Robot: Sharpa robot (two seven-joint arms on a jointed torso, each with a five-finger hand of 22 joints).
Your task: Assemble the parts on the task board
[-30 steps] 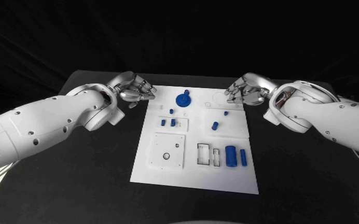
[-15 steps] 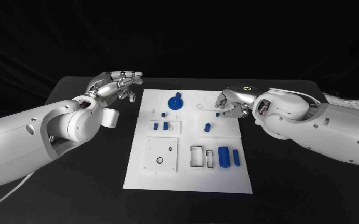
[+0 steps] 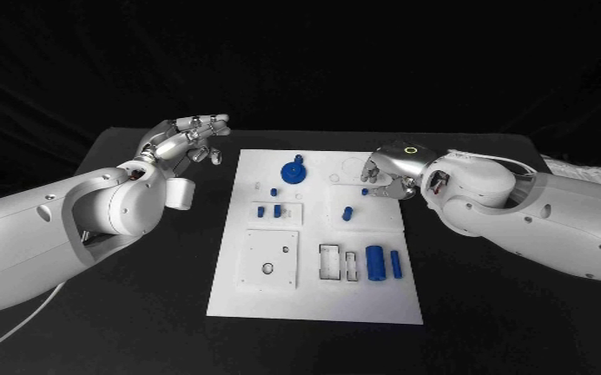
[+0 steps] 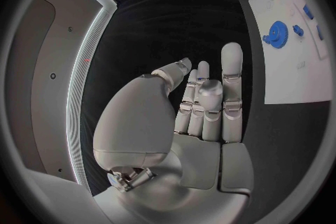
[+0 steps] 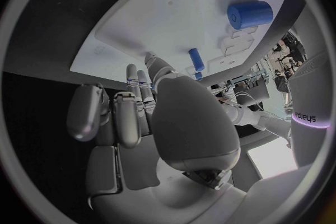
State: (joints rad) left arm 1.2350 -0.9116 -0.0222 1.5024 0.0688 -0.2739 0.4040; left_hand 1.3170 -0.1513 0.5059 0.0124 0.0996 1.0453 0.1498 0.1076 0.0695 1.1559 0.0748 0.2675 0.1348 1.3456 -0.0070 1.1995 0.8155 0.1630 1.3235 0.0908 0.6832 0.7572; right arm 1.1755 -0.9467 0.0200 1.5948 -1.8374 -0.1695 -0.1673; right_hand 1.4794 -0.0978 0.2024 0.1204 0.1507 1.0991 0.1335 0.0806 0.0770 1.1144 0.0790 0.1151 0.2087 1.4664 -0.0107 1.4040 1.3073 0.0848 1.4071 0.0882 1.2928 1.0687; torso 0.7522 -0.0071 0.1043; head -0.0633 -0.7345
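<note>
1. I have the left hand (image 3: 188, 139) raised off the far left corner of the task board (image 3: 320, 301), some fingers straight and one bent in towards the palm, holding nothing; the left wrist view shows the bare palm.
2. My right hand (image 3: 386, 174) sits low at the board's right edge, towards the far end. Its fingers are curled inward; I think they hold nothing, but I cannot tell for certain, as the palm hides the tips.
3. The parts lie loose on the board: a blue gear (image 3: 293, 171) at the far middle, a small peg (image 3: 347, 213) just left of my right hand, and two cylinders (image 3: 374, 263) near the front right, beside empty slots.
4. I judge this the reach for the first pick; nothing looks fitted yet.
5. Next I would spread the right fingers, lower over the small peg and pinch it squarely.
</note>
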